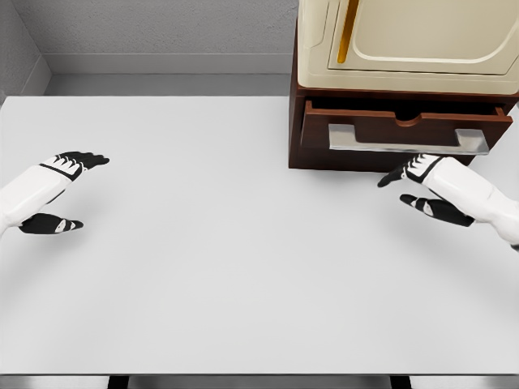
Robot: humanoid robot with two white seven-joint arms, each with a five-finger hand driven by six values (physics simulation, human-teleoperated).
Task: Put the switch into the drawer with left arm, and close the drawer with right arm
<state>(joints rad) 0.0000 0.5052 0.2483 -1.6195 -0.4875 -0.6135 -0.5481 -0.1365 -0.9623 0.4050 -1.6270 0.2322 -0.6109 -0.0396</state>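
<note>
White table (203, 267); grey wall (162, 28) behind; pale baseboard strip (162, 63).

Single head view only. Camera high, tilted down and forward over flat white tabletop (203, 259). Far edge meets grey wall (162, 28). Dark brown wooden drawer cabinet (302, 121) upper right, cropped by frame. Medium range.

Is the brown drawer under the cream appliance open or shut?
Open. The drawer front stands forward of the cabinet, with a dark gap showing behind its top edge. Its contents cannot be seen.
</note>
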